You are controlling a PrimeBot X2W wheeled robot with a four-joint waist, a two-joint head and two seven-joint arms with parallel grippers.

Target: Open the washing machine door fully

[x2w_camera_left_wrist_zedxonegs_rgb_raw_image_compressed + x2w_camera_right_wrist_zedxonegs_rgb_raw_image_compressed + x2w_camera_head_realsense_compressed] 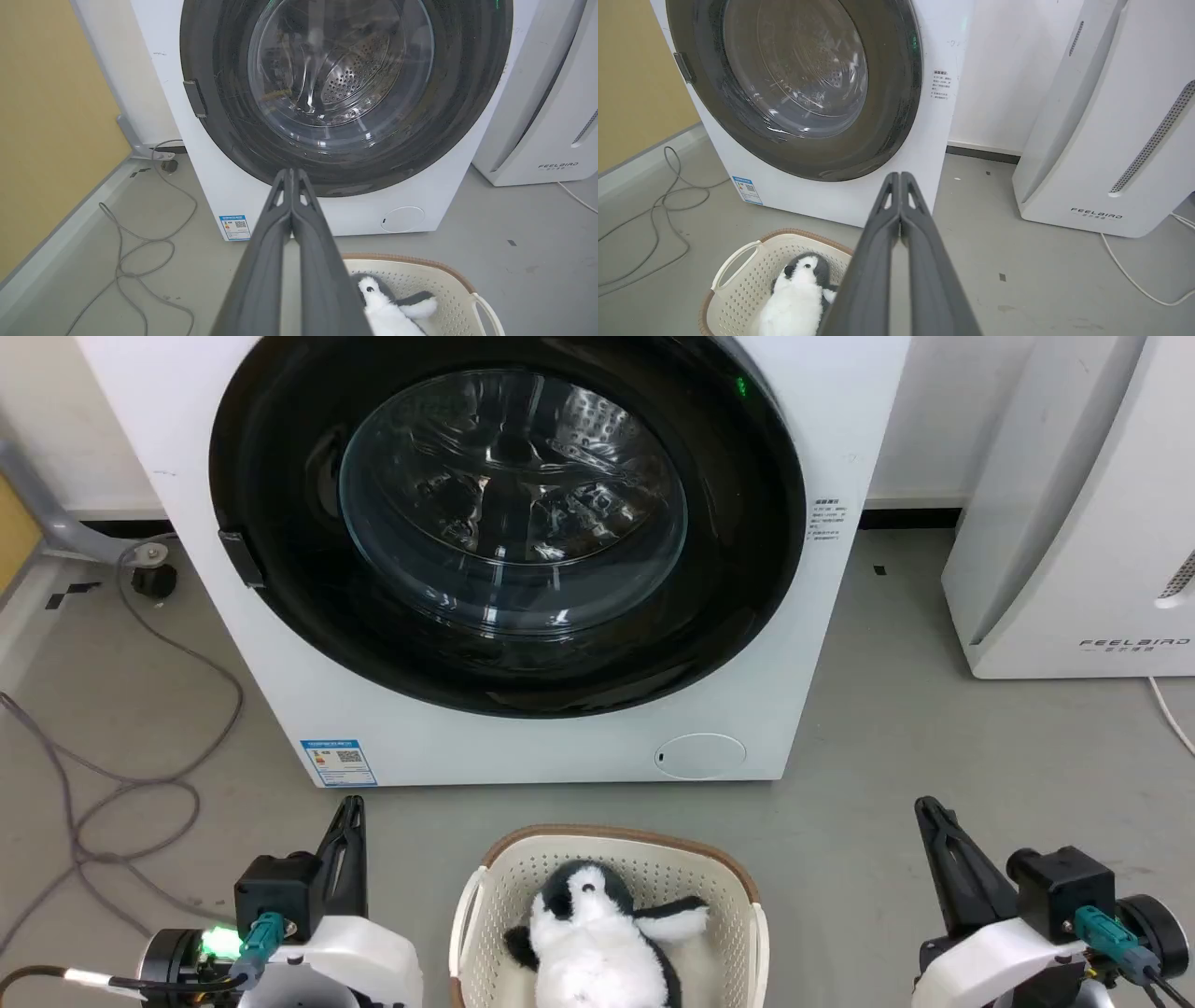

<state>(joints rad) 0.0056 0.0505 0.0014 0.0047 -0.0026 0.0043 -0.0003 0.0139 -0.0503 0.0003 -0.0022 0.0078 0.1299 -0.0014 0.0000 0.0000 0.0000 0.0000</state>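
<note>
Currently the washing machine door [509,523] sits closed, flush in the front of the washing machine [523,751], with its small handle tab [241,558] on the rim's left side in the head view. Left gripper [353,803] and right gripper [924,805] are low on either side of a cream basket [597,835] holding a plush penguin [588,933], well apart from the door. Each has its fingers pressed together tip to tip, gripping nothing. White FEELBIRD appliance [1074,523] stands near the machine on the robot's right.

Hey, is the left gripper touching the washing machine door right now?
Apart. In the head view the left gripper sits low, with floor and white panel between it and the washing machine door.
</note>
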